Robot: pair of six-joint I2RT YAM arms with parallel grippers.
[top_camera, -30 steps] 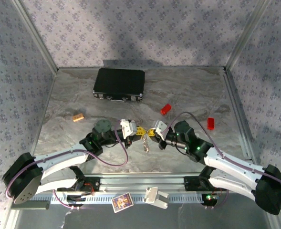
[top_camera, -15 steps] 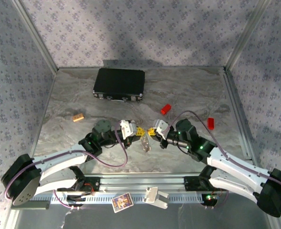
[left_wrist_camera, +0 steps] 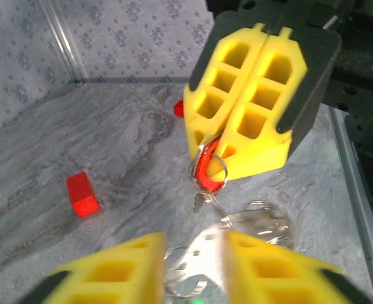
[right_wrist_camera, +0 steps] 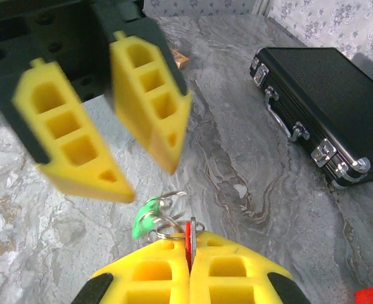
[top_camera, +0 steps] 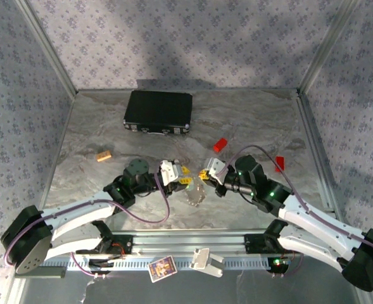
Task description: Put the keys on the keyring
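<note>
Far left on the grey marbled table (top_camera: pixel 85 126), a small orange block (top_camera: pixel 103 155), well apart from everything else. Toward the back, a black case (top_camera: pixel 158 113), lying flat and closed, latches facing the arms. Near the middle, the left gripper (right_wrist_camera: pixel 149 178): gaping, yellow fingers (left_wrist_camera: pixel 110 272) spread, nothing clamped between them, tips aimed at the opposite gripper. Just right of those tips, the keyring (top_camera: pixel 194 197), a pale, silvery tangle low between the two grippers; dangling, not resting on the table. Green key (right_wrist_camera: pixel 146 217), hanging on thin silver loops just beside the right fingertips, free of both grippers. Red key (left_wrist_camera: pixel 206 176), pinched edge-on in the seam of the right gripper (right_wrist_camera: pixel 190 253), jaws pressed tight together on it, a thin wire ring passing round its head. Further right, one red block (top_camera: pixel 220 144) behind the grippers and a second red block (top_camera: pixel 279 163) close beside the right arm, both loose on the table.
</note>
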